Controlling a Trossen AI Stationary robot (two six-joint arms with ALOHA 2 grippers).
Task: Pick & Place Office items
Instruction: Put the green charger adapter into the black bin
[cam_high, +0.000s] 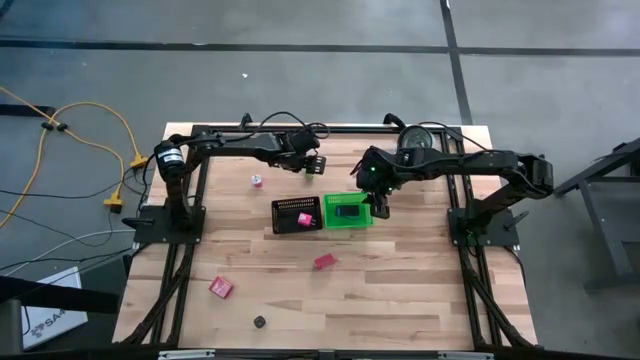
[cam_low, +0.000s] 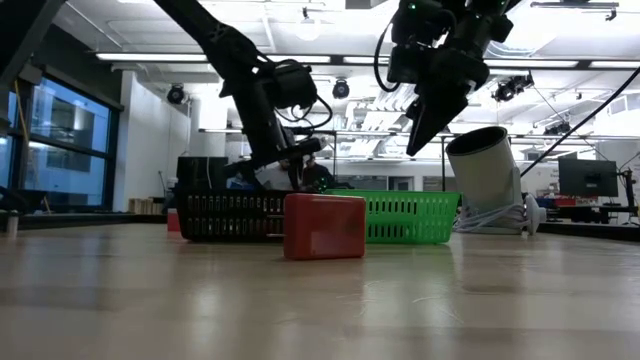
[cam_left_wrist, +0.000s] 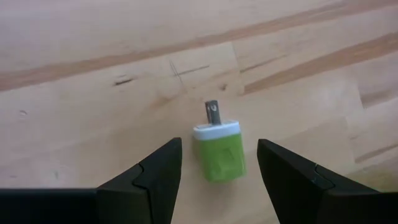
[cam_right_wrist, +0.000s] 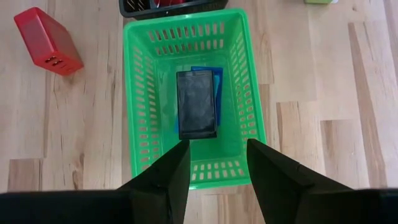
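A small green-and-white plug block (cam_left_wrist: 219, 151) lies flat on the wood, metal prong pointing away from me. My left gripper (cam_left_wrist: 219, 171) is open, its fingers standing on either side of the block without touching it; in the high view it (cam_high: 312, 166) is at the far side of the table. My right gripper (cam_right_wrist: 217, 163) is open above the right wall of the green bin (cam_right_wrist: 140, 93), where a black flat piece (cam_right_wrist: 196, 102) lies on a blue one (cam_right_wrist: 216, 78). A red block (cam_high: 324, 261), a pink-red block (cam_high: 220, 287), a black bit (cam_high: 260, 322) and a pink bit (cam_high: 257, 181) rest on the table.
The black mesh tray (cam_high: 285, 216) stands beside the green bin (cam_high: 347, 224) on its left, with a pink piece (cam_high: 305, 218) inside. A shiny silver round object (cam_low: 488, 170) stands at the far right, behind the bin. The nearer half of the table holds only scattered pieces.
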